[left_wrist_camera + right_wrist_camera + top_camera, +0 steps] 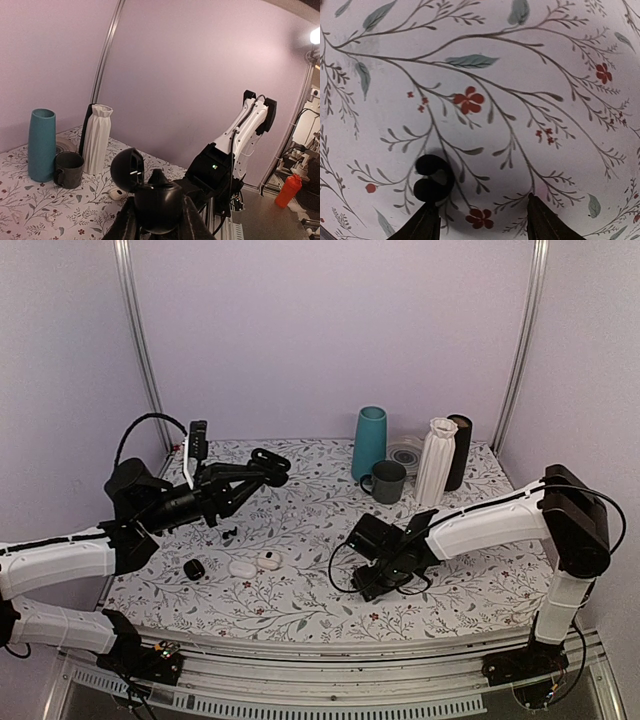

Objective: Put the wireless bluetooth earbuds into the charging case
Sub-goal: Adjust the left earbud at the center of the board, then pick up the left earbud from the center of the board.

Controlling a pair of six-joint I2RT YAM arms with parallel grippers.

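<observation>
My left gripper (262,466) is raised over the back left of the table, shut on a black charging case (272,460). In the left wrist view the case (159,200) sits between my fingers (189,220) with its lid (128,170) hinged open. My right gripper (482,215) is open, low over the floral cloth right of centre (366,583). One small glossy black earbud (433,178) lies on the cloth just ahead of its left fingertip (426,216), not between the jaws. A tiny black bit (228,533) lies below the left gripper, too small to identify.
Two white pebble cases (241,567) (268,559) and a round black item (193,568) lie front left. At the back stand a teal vase (370,442), dark mug (388,481), white ribbed vase (436,460) and black cylinder (460,450).
</observation>
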